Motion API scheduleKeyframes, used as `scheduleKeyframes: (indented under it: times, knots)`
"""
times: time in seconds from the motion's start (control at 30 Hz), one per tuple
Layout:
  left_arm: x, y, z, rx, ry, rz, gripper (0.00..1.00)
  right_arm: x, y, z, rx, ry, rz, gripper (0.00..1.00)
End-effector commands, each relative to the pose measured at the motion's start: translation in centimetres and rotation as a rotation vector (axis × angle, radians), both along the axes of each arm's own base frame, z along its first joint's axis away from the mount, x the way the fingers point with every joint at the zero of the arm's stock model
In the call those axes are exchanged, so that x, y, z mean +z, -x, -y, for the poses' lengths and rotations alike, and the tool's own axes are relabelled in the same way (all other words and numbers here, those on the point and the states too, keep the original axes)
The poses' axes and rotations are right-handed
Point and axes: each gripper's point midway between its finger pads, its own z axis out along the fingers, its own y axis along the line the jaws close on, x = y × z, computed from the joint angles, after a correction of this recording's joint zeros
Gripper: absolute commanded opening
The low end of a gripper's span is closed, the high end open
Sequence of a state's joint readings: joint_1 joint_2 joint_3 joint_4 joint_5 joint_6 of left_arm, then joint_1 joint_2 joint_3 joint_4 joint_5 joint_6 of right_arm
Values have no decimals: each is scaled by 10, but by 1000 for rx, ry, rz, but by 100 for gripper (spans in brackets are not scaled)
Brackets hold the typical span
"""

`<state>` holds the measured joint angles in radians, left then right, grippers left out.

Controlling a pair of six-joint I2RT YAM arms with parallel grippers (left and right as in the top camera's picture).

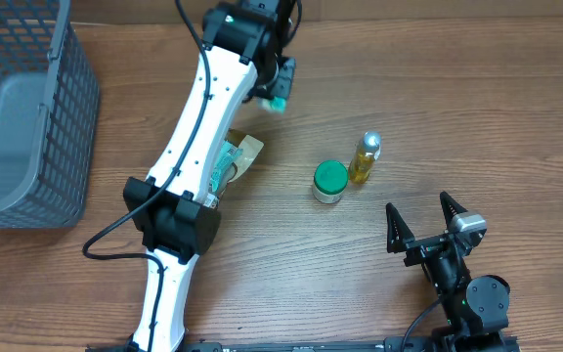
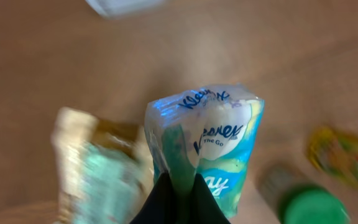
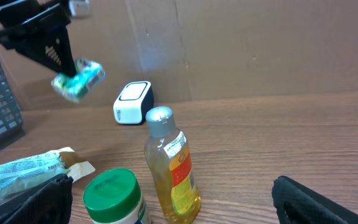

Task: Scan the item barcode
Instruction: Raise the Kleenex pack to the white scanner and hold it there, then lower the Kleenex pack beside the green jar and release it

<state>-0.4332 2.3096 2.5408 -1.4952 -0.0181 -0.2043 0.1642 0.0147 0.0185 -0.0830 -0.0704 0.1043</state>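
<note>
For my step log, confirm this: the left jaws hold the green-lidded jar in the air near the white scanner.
Wrong on the item. The left jaws hold the Kleenex pack, not the green-lidded jar, which stands on the table. The left wrist view shows the pack clamped. It is in the air near the white scanner.

A robot test bench: wooden table (image 1: 457,117), cardboard backdrop (image 3: 260,43), mesh basket (image 1: 71,98), barcode scanner (image 3: 132,102).

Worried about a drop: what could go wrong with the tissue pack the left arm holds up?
The left jaws pinch the soft tissue pack at one end only, in mid-air; it could slip free. No barcode shows in any view, so it may not face the scanner and the scan could miss.
</note>
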Motion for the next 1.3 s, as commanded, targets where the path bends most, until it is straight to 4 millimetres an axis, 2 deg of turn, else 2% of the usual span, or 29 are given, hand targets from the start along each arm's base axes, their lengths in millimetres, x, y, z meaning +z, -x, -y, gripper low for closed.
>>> scheduleKeyframes:
  times: [0.0,0.2,0.4,0.47,0.53,0.57,0.6,0.63,0.7,0.8,0.9,1.0,1.13,1.27]
  knots:
    - [-42,28,27,-25,56,-180,5,-2,0,2,-12,3,5,100]
    - [-87,47,42,-13,24,-258,4,-2,0,2,-12,3,5,100]
    - [-113,40,60,14,54,-227,4,-2,0,2,-12,3,5,100]
    - [-118,41,65,28,72,-229,9,-2,0,2,-12,3,5,100]
    - [-116,46,73,10,111,-252,17,-2,0,2,-12,3,5,100]
    - [-116,48,76,-7,129,-263,29,-2,0,2,-12,3,5,100]
    - [-115,51,80,-29,147,-275,53,-2,0,2,-12,3,5,100]
    - [-114,53,82,-42,161,-286,63,-2,0,2,-12,3,5,100]
    - [-113,56,83,-62,176,-304,70,-2,0,2,-12,3,5,100]
    - [-105,56,76,-46,162,-307,72,-2,0,2,-12,3,5,100]
    - [-87,51,64,-29,132,-287,72,-2,0,2,-12,3,5,100]
    - [-63,47,39,4,47,-241,71,-2,0,2,-12,3,5,100]
    - [-27,42,-15,73,-141,-148,70,-2,0,2,-12,3,5,100]
    - [-9,37,-73,206,-342,-83,70,-2,0,2,-12,3,5,100]
